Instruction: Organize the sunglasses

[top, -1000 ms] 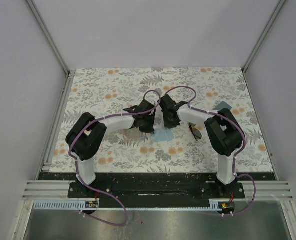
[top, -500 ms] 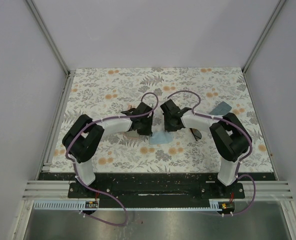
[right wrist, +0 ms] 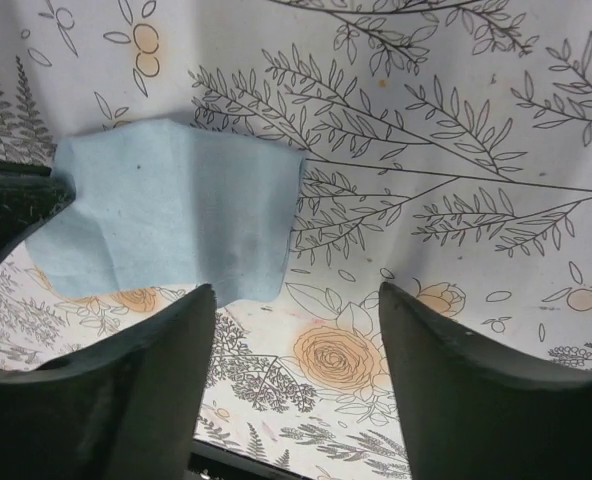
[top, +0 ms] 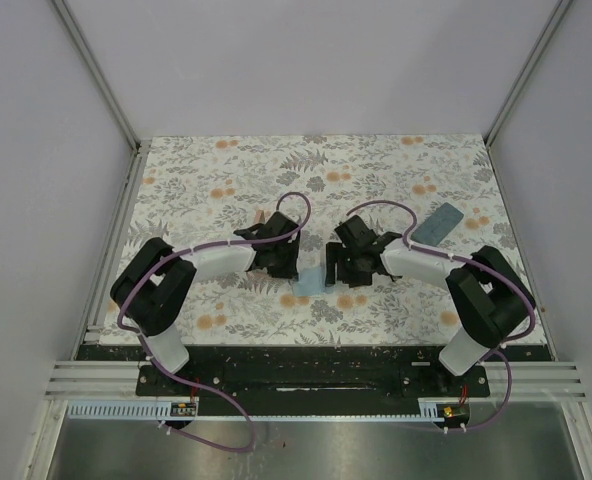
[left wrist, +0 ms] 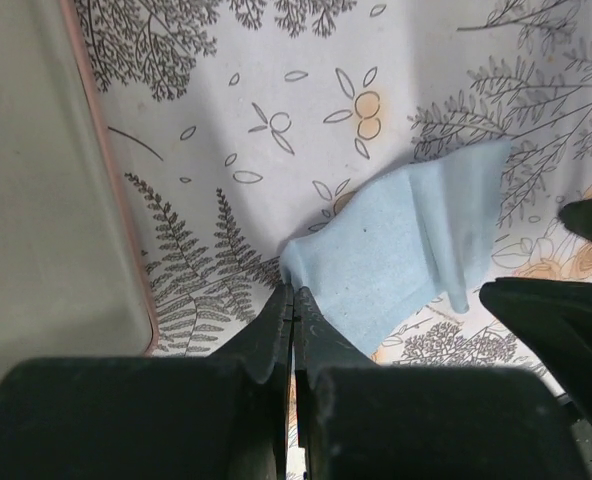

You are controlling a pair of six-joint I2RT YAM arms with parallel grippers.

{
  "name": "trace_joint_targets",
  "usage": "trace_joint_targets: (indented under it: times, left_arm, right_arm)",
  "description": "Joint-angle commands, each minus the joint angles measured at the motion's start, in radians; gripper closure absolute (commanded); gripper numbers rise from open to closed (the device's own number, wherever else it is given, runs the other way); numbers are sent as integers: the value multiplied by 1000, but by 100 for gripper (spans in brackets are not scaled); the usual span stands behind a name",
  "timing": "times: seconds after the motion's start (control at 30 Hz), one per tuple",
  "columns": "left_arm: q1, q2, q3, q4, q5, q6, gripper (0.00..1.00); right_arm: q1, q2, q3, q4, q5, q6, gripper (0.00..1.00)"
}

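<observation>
Left jaws shut at the light blue cloth [left wrist: 406, 250], right jaws open and empty.
The left tips touch the cloth's corner; the right jaws hang wide over the table [right wrist: 476, 130], just beside the cloth. The sunglasses are hidden in every view; their place cannot be told.

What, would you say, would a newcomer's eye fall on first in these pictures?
A light blue cloth sits at the middle of the floral table. There the left gripper is shut on its corner, and the right gripper stands open just beside it. A blue-grey case lies apart, towards the far right.
</observation>
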Motion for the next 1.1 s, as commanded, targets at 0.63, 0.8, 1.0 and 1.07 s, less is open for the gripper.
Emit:
trace_joint_targets:
  times: [0.63,0.8,1.0,1.07]
  left_arm:
    - [21,-17,92,-105,-16,88,100]
    - [21,-9,108,-110,-15,91,100]
    - [24,-14,108,-113,-10,90,100]
    - [26,-13,108,-111,-9,90,100]
  right_arm:
    - [87,179,156,-63,270,-94,30]
    - [119,206,173,-64,302,-106,32]
    - [174,245,189,-86,327,-122,35]
    - [188,259,186,-86,327,-119,36]
